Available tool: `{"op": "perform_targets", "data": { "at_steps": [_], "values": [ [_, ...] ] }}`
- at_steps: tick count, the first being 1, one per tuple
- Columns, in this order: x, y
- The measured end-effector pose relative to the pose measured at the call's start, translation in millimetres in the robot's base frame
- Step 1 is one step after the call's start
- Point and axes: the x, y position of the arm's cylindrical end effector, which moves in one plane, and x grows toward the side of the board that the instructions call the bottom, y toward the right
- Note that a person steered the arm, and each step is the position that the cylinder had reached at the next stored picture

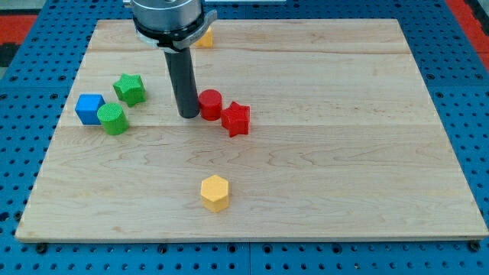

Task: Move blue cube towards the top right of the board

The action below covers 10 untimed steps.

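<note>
The blue cube (89,108) sits near the board's left edge, touching a green cylinder (113,119) on its right. A green star block (130,88) lies just above and right of them. My tip (187,114) rests on the board well to the right of the blue cube, right beside the left side of a red cylinder (210,104). A red star block (236,118) touches the red cylinder on its lower right.
A yellow hexagon block (215,192) lies toward the view's bottom centre. Another yellow block (204,39) is partly hidden behind the arm at the board's top edge. The wooden board (344,153) lies on a blue pegboard surface.
</note>
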Motion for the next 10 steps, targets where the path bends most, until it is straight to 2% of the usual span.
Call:
{"op": "perform_targets", "data": {
  "at_steps": [1, 3, 5, 7, 10],
  "values": [
    [-14.0, 13.1],
    [-7.9, 17.8],
    [20.2, -2.4],
    [60.0, -45.6],
    [83.4, -103.2]
  ]
}}
